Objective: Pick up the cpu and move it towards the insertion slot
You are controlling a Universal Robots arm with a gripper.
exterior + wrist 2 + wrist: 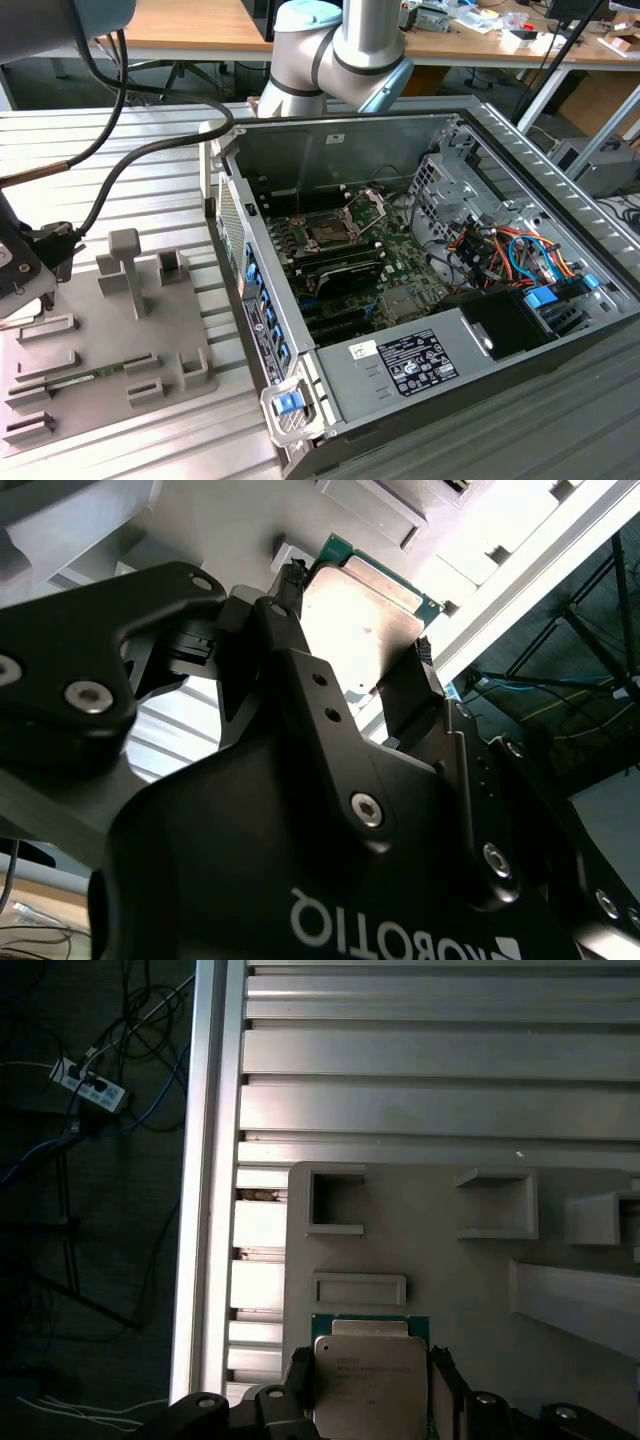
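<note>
The cpu (368, 1375), a flat square chip with a silvery top and green rim, sits between my gripper's (370, 1385) two black fingers, which press on its opposite edges. In the second wrist view the same cpu (365, 620) is seen from above, held between the fingertips (290, 585) close over the grey fixture plate (440, 1260). In the exterior view the gripper (18, 272) is at the far left, over that plate (110, 340). The insertion slot (328, 232) lies inside the open computer case, its metal frame (366, 207) hinged up.
The grey plate carries upright blocks (127, 268) and a green memory stick (85, 378). The case wall (240, 270) stands between the plate and the motherboard. Cables (130, 165) hang from the arm. Coloured wires (510, 250) fill the case on the exterior view's right.
</note>
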